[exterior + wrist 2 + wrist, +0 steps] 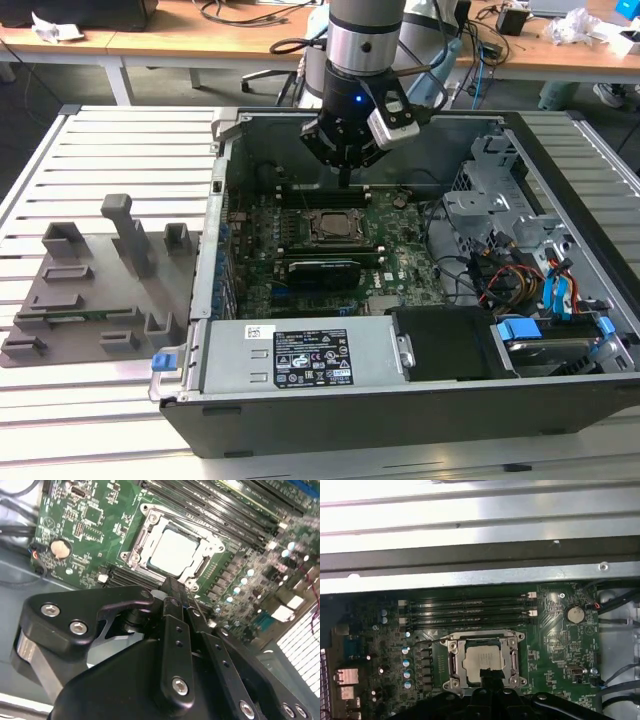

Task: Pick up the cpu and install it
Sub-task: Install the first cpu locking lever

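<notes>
- While it hangs above the motherboard [340, 240], the gripper [345, 178] is seen with fingers pressed together, nothing pinched.
- Seated in the socket frame [172, 550], centre of the exterior view, the cpu [173, 551] is found.

The arm points straight down, its hand [345, 183] with fingers pressed together.

We see the tool [487, 675] covering the cpu's [481, 661] near edge; its body is cut off.
</notes>
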### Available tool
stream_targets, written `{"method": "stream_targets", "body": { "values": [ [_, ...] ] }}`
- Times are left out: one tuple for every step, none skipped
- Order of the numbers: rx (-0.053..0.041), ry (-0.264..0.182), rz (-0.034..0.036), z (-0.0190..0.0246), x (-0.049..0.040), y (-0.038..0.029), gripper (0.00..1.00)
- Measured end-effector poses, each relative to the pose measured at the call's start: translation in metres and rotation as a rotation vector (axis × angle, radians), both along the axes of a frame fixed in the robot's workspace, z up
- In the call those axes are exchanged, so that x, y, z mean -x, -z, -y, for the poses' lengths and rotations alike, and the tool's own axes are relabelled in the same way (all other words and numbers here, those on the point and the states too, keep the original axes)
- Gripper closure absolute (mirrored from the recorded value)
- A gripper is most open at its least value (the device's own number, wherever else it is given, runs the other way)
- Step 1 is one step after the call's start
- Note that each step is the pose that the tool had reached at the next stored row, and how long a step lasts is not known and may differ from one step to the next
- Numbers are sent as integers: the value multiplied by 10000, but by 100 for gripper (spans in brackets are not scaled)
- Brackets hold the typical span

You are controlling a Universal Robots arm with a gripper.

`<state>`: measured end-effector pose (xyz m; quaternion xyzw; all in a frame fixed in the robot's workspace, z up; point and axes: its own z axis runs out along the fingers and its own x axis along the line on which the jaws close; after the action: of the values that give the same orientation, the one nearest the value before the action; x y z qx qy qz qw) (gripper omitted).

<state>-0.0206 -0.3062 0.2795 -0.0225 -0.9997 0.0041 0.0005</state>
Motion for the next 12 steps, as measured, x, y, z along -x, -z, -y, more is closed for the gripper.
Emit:
{"method": "stream_targets", "body": {
  "values": [
    [-1,-196,0,0,0,0,89],
    [-1,-317,0,0,0,0,89],
    [-1,-426,0,0,0,0,89],
    [-2,-564,-1,0,0,0,89],
    [-2,-658,0,0,0,0,89],
    [-2,-780,0,0,0,0,89],
    [-3,-913,0,0,0,0,89],
    [-3,-1009,0,0,0,0,89],
    [-3,-1146,0,0,0,0,89],
    [-4,-1245,0,0,0,0,89],
    [-4,-1400,0,0,0,0,89],
    [-6,-1491,0,0,0,0,89]
  ]
}}
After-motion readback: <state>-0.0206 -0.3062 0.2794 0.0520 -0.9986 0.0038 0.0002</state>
